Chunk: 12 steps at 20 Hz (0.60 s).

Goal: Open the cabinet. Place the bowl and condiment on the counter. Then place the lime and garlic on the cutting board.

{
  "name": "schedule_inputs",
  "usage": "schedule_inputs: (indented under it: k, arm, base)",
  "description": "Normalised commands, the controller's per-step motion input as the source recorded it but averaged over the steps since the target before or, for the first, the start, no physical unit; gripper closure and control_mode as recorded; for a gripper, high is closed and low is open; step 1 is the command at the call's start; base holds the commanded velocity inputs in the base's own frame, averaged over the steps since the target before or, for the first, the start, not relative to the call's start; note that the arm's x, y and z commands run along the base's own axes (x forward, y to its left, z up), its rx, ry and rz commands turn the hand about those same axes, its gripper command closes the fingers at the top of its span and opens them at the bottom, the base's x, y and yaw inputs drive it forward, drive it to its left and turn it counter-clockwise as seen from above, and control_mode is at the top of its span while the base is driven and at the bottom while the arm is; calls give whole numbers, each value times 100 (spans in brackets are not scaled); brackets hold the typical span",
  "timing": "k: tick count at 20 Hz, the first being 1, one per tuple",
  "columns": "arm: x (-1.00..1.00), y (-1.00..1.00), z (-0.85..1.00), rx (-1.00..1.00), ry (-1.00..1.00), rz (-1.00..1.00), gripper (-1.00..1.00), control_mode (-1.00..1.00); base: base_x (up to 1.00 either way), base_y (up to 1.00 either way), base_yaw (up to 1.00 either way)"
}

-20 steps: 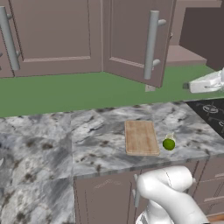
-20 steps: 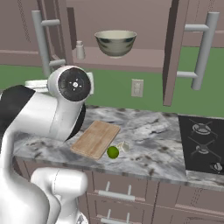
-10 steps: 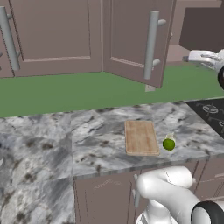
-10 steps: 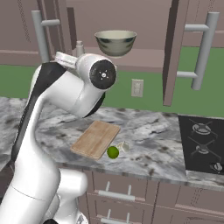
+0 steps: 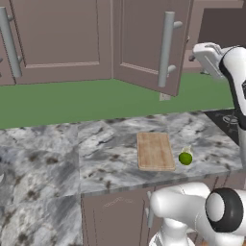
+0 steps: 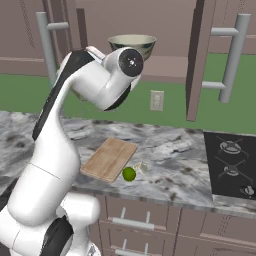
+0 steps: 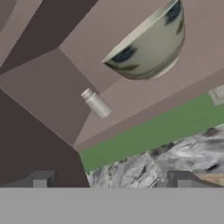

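Bowl (image 7: 148,48) w/ condiment (image 7: 97,103) at its 8 o'clock sits on cabinet (image 6: 200,55) shelf, doors open for access; fingers (image 7: 40,180) spread apart, nothing held, aimed shelfward.

Cabinet (image 6: 200,55) doors swung open, long grey bar handles. Bowl (image 7: 148,48), marbled outside, cream inside, upright on the cabinet shelf; small grey condiment (image 7: 96,103) shaker at its 8 o'clock, apart. Cutting board (image 6: 110,159) flat on marble counter (image 6: 170,165), bare. Lime (image 6: 129,174) just off the board's edge at 4 o'clock; whitish garlic (image 6: 141,167) beside the lime.
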Motion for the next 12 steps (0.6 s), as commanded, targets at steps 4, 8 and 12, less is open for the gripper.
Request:
schedule_inputs:
  k: [4,8,12]
  arm:
    - [64,-7,-1,4,27,0,-100,-100]
    - [60,18,-2,1,3,5,-100,-100]
    - [22,86,-18,-7,-1,21,-100,-100]
  base:
    - [0,0,0]
    - [0,0,0]
    - [0,0,0]
